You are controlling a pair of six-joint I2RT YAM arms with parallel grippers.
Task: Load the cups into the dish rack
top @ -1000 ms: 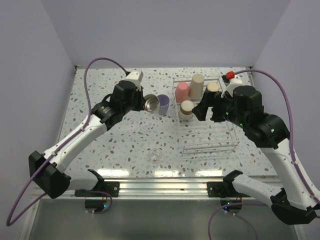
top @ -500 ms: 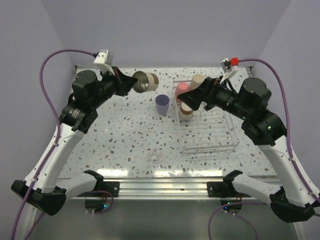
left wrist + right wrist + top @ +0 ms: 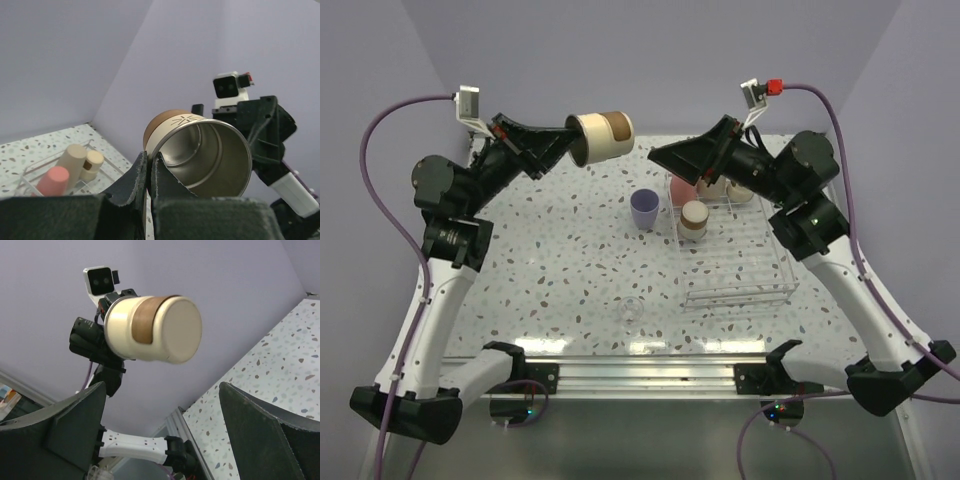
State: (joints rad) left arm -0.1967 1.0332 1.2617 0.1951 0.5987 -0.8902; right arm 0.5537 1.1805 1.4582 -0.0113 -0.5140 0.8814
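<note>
Looking down from above, the left gripper (image 3: pixel 570 150) hangs high over the back left of the worktop (image 3: pixel 560 270). Its jaws are clenched on the rim of a beige cup (image 3: pixel 603 134), which lies on its side in the air with its base pointing right. The right gripper (image 3: pixel 665 158) is up in the air too, facing that cup with its jaws spread wide and nothing between them. A lavender cup (image 3: pixel 644 208) stands upright on the worktop just left of the dish rack (image 3: pixel 740 285). At the rack's far left end stand a pink cup (image 3: pixel 680 188), partly hidden by the right gripper, and a short cup (image 3: pixel 693 220) in front of it.

From the left wrist, the jaws pinch the beige cup's (image 3: pixel 210 155) rim between them, and its shiny metal inside faces the camera. Lower left, the rack holds the pink cup (image 3: pixel 52 181), a taller tan cup (image 3: pixel 72 157) and a short one beside it.

From the right wrist, the beige cup (image 3: pixel 155 329) hangs sideways ahead, its flat base toward the camera and a brown band around its middle. Both fingers (image 3: pixel 75 425) stand well apart at the lower corners, clear of the cup.
</note>
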